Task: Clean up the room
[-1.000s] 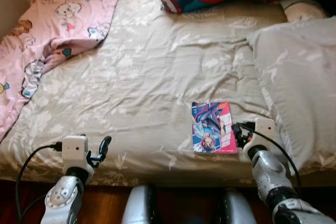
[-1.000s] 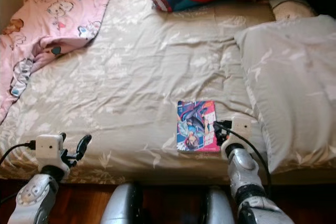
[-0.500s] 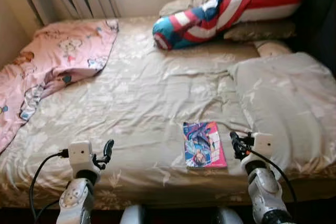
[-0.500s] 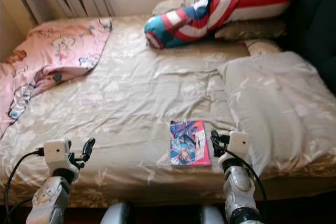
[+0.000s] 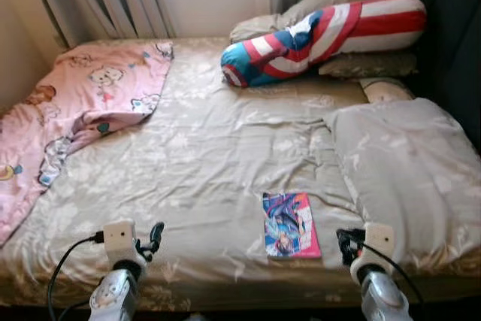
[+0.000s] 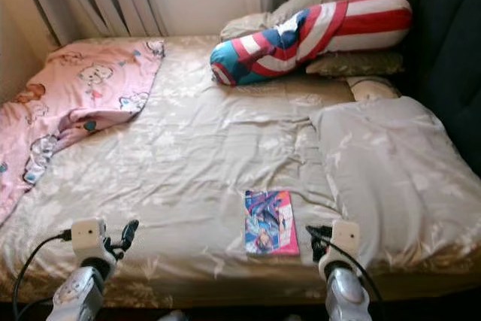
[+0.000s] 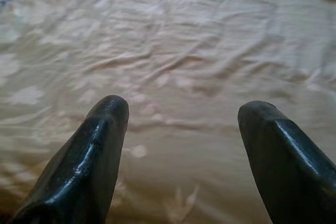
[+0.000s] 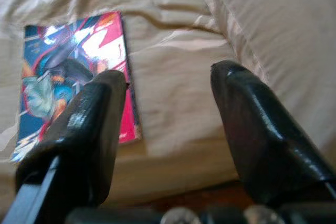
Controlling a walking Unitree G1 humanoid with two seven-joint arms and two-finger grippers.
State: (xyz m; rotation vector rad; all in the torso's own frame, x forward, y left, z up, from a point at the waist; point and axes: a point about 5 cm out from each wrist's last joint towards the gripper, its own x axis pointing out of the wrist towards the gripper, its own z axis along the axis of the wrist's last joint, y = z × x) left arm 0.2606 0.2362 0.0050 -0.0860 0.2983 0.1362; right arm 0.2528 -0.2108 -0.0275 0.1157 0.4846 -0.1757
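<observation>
A thin comic book (image 5: 290,225) with a glossy pink and blue cover is seen lying flat on a beige floral bedspread (image 5: 203,155), close to the near edge of the bed and just beside a grey pillow (image 5: 406,163). The book is judged to be light, flexible and somewhat slippery, likely to bend if lifted by one corner; a hold along its long edge nearest the pillow, or on the short edge facing the bed's near side, is judged most secure, since the soft bedding gives way under pressure and lets a finger slide beneath. The right gripper (image 8: 168,98) is held just beside the book, over the strip of bedspread between book and pillow, with its two black fingers spread apart and nothing between them. The left gripper (image 7: 181,114) is held well apart from the book, over bare bedspread, its fingers also spread wide and empty. Farther from the book, a pink cartoon-print blanket (image 5: 83,103) is bunched at one side, and a red, white and blue shield-patterned bolster (image 5: 323,31) is laid across the head of the bed. Nothing is seen lying between the right gripper and the book.
</observation>
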